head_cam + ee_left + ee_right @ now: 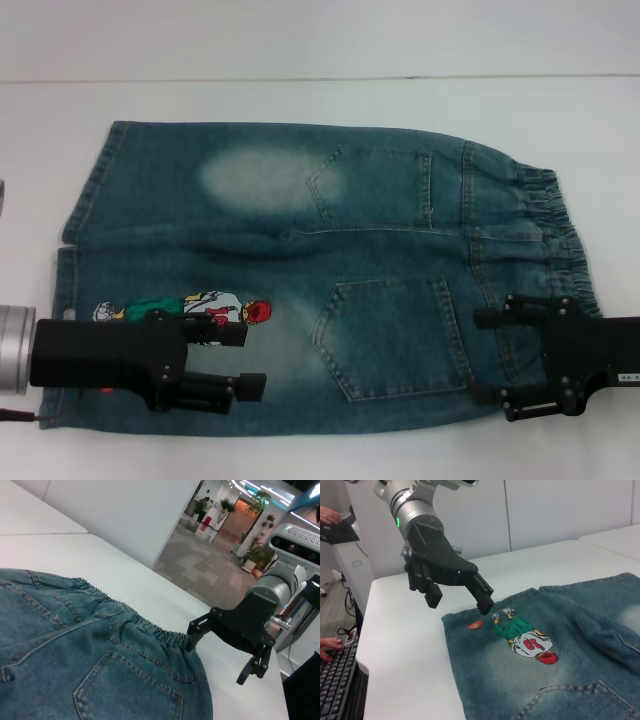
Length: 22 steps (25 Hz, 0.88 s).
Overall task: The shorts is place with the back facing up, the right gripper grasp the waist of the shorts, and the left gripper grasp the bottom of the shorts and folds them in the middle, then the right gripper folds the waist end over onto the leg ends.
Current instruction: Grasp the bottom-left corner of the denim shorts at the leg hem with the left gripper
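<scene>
Two grippers hang over a pair of denim shorts spread flat, back side up, on a white table. In the head view the shorts lie lengthwise across the table: the ruffled elastic waistband is at the robot's right and the two stitched leg hems at its left. Two patch pockets face up on the waist end, a pale faded patch marks the far leg, and a cartoon basketball-player print with an orange ball sits on the near leg close to its hem.

Left gripper: over the near leg beside the print, fingers apart, one finger partly covering the print in the head view. The right wrist view shows both fingertips raised above the cloth.

Right gripper: over the near part of the waistband, fingers spread wide and holding nothing. The left wrist view shows one finger at the ruffled edge and the other raised near the side edge of the shorts.
</scene>
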Available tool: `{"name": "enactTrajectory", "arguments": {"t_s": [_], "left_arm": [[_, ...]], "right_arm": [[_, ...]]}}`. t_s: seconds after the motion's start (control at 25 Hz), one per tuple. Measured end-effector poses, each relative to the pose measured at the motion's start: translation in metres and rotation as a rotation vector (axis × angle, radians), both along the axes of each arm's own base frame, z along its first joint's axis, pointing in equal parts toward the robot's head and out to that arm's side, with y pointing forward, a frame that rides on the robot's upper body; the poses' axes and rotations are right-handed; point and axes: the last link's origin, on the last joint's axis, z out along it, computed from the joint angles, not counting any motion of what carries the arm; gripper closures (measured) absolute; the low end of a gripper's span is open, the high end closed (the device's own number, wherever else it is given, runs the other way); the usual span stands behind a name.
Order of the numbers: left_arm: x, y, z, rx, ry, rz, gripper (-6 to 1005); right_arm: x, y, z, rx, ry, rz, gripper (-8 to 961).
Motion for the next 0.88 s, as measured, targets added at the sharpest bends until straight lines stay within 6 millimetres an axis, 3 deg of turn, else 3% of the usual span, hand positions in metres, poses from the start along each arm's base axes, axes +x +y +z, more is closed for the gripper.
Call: {"name": "enactTrajectory", "arguments": {"t_s": [0.88], "left_arm": [[-0.0004, 0.0016, 0.0033, 0.002, 0.006, -0.001, 154]], "right_arm": [[-0.0027, 0.0013, -0.0017, -0.010, 0.000, 0.014, 38]]}}
